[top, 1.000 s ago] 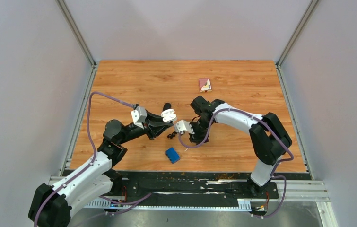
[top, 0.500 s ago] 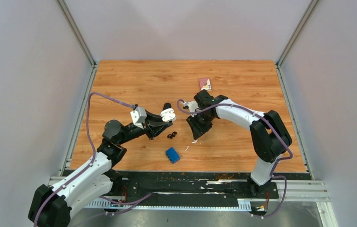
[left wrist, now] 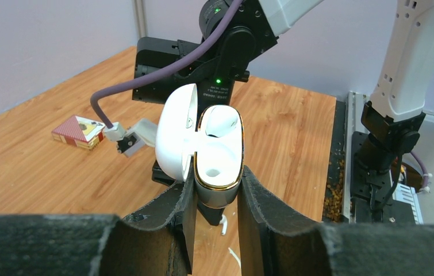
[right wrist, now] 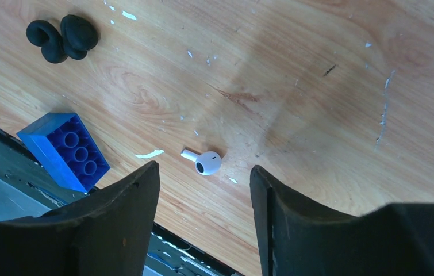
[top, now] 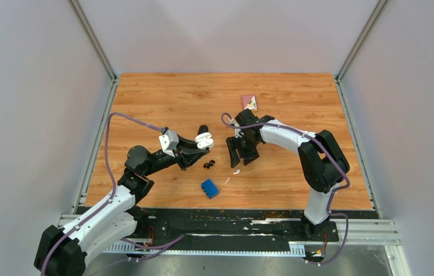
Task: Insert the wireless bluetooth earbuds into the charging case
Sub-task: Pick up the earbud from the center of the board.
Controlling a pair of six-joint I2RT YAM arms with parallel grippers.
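Note:
The white charging case (left wrist: 217,155), gold-rimmed with its lid swung open, stands upright in my left gripper (left wrist: 217,192), which is shut on its lower body; from above the case (top: 204,140) is held over the table's middle. One white earbud (right wrist: 206,162) with a short stem lies on the wood, and my right gripper (right wrist: 203,181) hangs open just above it with nothing between its fingers. In the top view this earbud (top: 235,171) lies just in front of the right gripper (top: 241,156). Two rounded black earbuds (right wrist: 62,37) lie together near the case (top: 208,165).
A blue toy brick (top: 209,188) lies near the front edge, also seen by the right wrist (right wrist: 65,150). A thin white scrap (right wrist: 148,153) lies beside the white earbud. A small card box (top: 249,102) sits far back. A small black object (top: 203,129) is just behind the case.
My right gripper turned almost in place, and its jaws widened; the white earbud lies on the wood. The left arm and case have not moved.

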